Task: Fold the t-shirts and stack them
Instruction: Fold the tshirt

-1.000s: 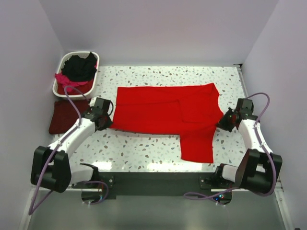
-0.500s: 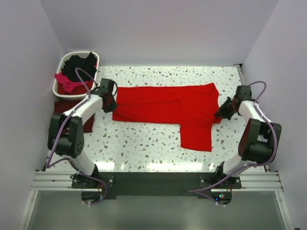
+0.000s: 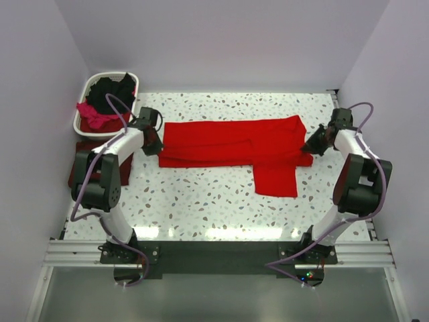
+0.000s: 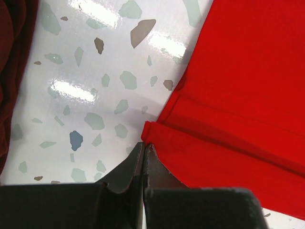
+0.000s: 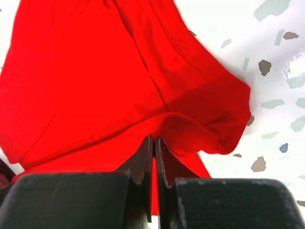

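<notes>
The bright red t-shirt (image 3: 234, 141) lies across the far half of the table as a long band, one part hanging toward me at the right (image 3: 275, 180). My left gripper (image 3: 155, 144) is shut on its left edge (image 4: 157, 131). My right gripper (image 3: 312, 148) is shut on a raised fold of its right end (image 5: 200, 124). The dark maroon t-shirt (image 3: 84, 161) lies flat at the table's left edge, also at the left in the left wrist view (image 4: 12, 71). Black (image 3: 110, 94) and magenta-pink (image 3: 90, 114) t-shirts sit in the basket.
The white laundry basket (image 3: 87, 86) stands at the far left corner. Speckled tabletop (image 3: 201, 201) stretches in front of the red shirt. Pale walls close in the left, right and far sides.
Both grippers have moved away from me toward the far side, carrying the near edge of the red t-shirt over itself. The shirt is now a narrower band.
</notes>
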Available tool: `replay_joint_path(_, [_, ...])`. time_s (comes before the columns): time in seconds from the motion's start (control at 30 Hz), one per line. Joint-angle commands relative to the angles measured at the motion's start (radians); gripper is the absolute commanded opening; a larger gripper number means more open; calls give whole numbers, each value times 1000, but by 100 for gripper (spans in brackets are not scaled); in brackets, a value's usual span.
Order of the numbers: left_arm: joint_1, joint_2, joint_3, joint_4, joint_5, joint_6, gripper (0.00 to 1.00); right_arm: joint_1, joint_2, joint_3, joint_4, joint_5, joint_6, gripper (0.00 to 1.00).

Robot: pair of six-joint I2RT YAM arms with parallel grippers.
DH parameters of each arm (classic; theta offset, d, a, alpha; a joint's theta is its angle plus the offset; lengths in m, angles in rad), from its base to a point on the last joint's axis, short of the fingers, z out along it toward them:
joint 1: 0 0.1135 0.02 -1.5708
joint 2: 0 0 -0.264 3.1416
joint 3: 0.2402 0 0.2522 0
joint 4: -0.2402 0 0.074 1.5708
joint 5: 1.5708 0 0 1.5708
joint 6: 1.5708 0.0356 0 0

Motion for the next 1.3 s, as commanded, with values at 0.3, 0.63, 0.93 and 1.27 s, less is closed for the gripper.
replay_joint_path(0.3, [20, 56, 82, 69, 22, 36, 0, -4, 66, 94, 19, 13, -11, 1])
replay_joint_path(0.63, [20, 102, 112, 82, 25, 42, 0, 2, 100, 105, 31, 27, -29, 2])
replay_joint_path(0.93, [18, 143, 132, 103, 39, 55, 0, 2, 125, 76, 67, 51, -38, 2])
replay_joint_path(1.27, [18, 133, 99, 143, 10, 67, 4, 5, 128, 91, 71, 47, -46, 9])
